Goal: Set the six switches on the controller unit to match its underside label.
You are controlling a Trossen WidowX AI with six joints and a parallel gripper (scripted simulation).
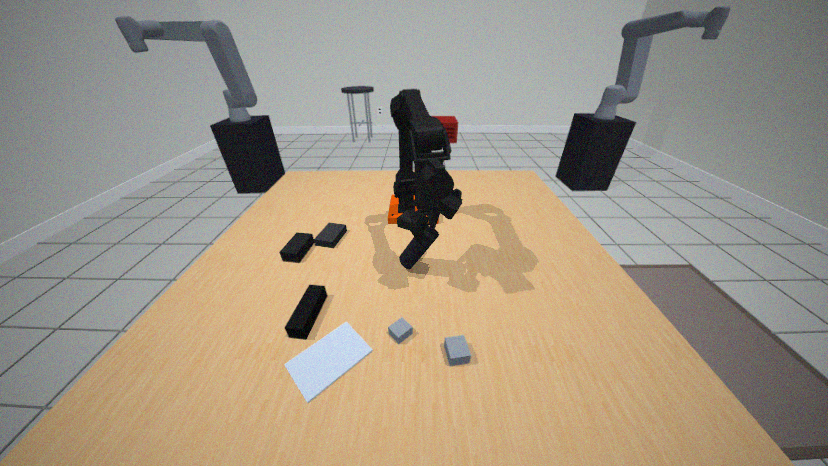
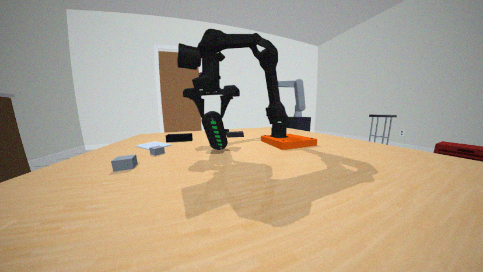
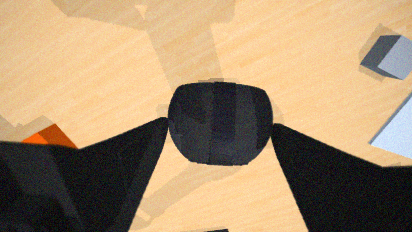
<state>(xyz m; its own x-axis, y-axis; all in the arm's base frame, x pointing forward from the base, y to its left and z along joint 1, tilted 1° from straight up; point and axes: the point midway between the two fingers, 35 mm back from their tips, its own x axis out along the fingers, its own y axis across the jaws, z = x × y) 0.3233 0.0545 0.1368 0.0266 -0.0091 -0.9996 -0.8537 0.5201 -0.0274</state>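
Observation:
The dark grey controller unit (image 1: 418,248) (image 2: 216,135) (image 3: 225,147) hangs steeply tilted, close to upright on one end. Its lower end is very close to the bench (image 1: 492,370) (image 2: 304,246); I cannot tell if they touch. My gripper (image 2: 213,116) (image 3: 219,126) is shut on the unit, with one fingertip on each side near its upper end. The switch face is turned toward the exterior camera, which shows a row of several green switch parts. The switch numbers are too small to read. The label on the underside is hidden in all views.
A long black block (image 1: 307,311) (image 2: 179,137), two dark modules (image 1: 296,247) (image 1: 330,235), a white flat panel (image 1: 328,361) (image 2: 153,145) (image 3: 397,132) and two small grey blocks (image 1: 400,330) (image 1: 457,350) lie on the bench. The orange arm base (image 1: 394,211) (image 2: 289,142) is behind.

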